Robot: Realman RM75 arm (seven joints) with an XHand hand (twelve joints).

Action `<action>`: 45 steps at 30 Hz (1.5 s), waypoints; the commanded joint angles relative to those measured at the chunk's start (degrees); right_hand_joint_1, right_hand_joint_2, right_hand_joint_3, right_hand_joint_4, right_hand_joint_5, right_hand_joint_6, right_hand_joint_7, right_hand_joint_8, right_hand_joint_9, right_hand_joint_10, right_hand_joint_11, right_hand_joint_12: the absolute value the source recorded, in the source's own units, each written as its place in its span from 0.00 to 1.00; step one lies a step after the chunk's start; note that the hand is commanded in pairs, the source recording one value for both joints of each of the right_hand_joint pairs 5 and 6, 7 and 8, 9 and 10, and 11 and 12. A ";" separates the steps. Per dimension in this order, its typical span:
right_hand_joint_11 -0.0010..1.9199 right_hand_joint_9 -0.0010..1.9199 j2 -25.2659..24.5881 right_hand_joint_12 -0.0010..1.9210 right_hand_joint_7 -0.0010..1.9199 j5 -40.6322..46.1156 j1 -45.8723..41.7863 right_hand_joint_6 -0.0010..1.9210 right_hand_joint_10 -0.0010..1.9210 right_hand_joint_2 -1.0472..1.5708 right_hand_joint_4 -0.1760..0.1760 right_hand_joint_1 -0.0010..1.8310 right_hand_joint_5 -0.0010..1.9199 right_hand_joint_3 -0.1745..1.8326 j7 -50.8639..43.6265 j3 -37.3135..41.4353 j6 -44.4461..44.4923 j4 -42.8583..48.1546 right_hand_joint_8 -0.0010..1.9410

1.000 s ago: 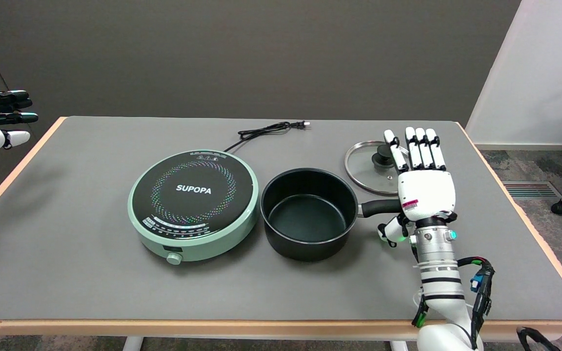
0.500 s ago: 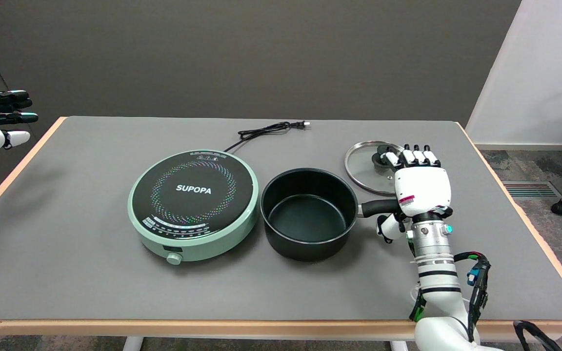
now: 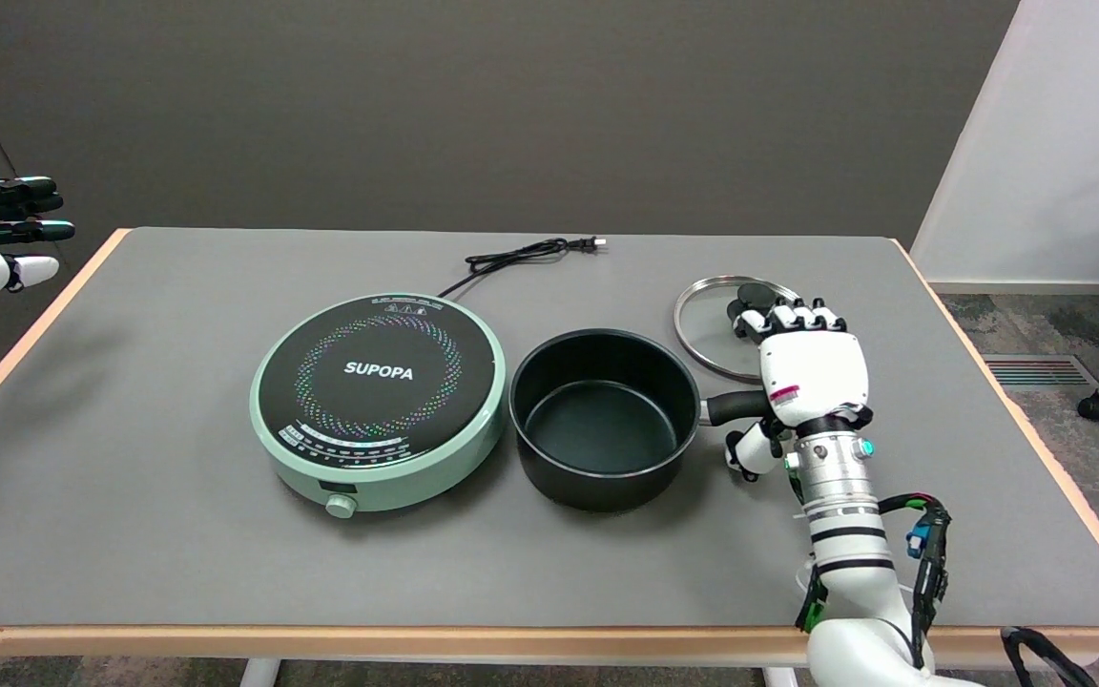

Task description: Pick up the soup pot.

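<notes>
Grey tabletop (image 3: 177,534) w/ pale wood edging, dark wall behind, white panel at far right. Right hand (image 3: 809,372) sits over the end of the soup pot's handle (image 3: 736,406), back of hand up, fingers (image 3: 793,318) curled forward and down, thumb (image 3: 746,450) low on the near side of the handle. Handle end is hidden under the palm, so can't tell whether the fingers actually close on it or just hover around it. White forearm runs down to lower right corner, cable bundle hanging off the wrist.

Soup pot (image 3: 604,417): black, no lid on, upright on the table just left of the hand, handle pointing right. Pot base rests on the table. Glass lid (image 3: 716,320) w/ black knob lies flat behind the hand; curled fingertips overlap its near-right part in this view, contact unclear.

Left of the pot, just beside it, mint-green induction cooktop (image 3: 378,399) marked SUPOPA, knob on its near side. Black power cord (image 3: 521,256) trails from cooktop toward table's far edge, plug lying loose.
</notes>
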 commanded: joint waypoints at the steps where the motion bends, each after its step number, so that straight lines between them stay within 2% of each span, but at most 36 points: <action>1: 0.35 0.35 -0.83 0.35 0.35 0.62 -0.10 0.35 0.35 0.26 1.00 0.60 0.35 0.77 -0.38 -0.49 -2.48 -0.07 0.34; 5: 0.38 0.38 -0.69 0.38 0.38 0.62 -0.02 0.38 0.38 0.25 1.00 0.60 0.38 0.77 -0.38 -0.33 -2.48 0.48 0.38; 7: 0.43 0.43 -0.44 0.43 0.43 0.62 -0.02 0.43 0.43 0.26 1.00 0.61 0.43 0.76 -0.38 -0.25 -2.48 0.66 0.43; 8: 0.46 0.46 -0.36 0.46 0.46 0.62 -0.02 0.46 0.46 0.26 0.74 0.62 0.46 0.74 -0.38 -0.24 -2.48 0.66 0.46; 9: 0.48 0.48 -0.28 0.48 0.48 0.62 -0.02 0.48 0.48 0.27 0.61 0.62 0.48 0.72 -0.38 -0.24 -2.48 0.66 0.48; 16: 0.59 0.59 -0.19 0.59 0.59 0.62 0.06 0.59 0.59 0.32 0.48 0.65 0.59 0.62 -0.38 -0.08 -2.88 0.74 0.59; 19: 0.62 0.62 -0.19 0.62 0.62 0.62 0.14 0.62 0.62 0.34 0.45 0.66 0.62 0.61 -0.38 -0.01 -3.26 0.89 0.61; 22: 0.64 0.64 -0.19 0.64 0.64 0.62 0.30 0.64 0.64 0.36 0.41 0.66 0.64 0.68 -0.38 0.15 -3.66 0.98 0.64; 27: 0.66 0.66 -0.11 0.66 0.66 0.62 0.47 0.66 0.66 0.38 0.38 0.66 0.66 0.69 -0.38 0.55 -4.29 1.29 0.66; 30: 0.70 0.70 -0.34 0.70 0.70 0.62 0.55 0.70 0.70 0.43 0.33 0.66 0.70 0.63 -0.15 1.02 -5.19 1.46 0.70; 32: 0.80 0.80 -0.73 0.80 0.80 0.68 0.55 0.80 0.80 0.56 0.22 0.65 0.80 0.45 -0.07 1.41 -5.88 1.54 0.79; 34: 0.84 0.84 -0.75 0.84 0.84 1.11 0.62 0.84 0.84 0.58 0.22 0.66 0.84 0.40 -0.06 1.52 -5.99 1.54 0.84; 38: 0.89 0.89 -0.75 0.89 0.89 2.05 0.86 0.89 0.89 0.60 0.27 0.67 0.89 0.39 -0.30 1.36 -6.08 1.62 0.88; 45: 0.89 0.89 -0.91 0.89 0.89 2.53 1.02 0.89 0.89 0.55 0.29 0.69 0.89 0.38 -0.38 1.52 -6.08 1.62 0.88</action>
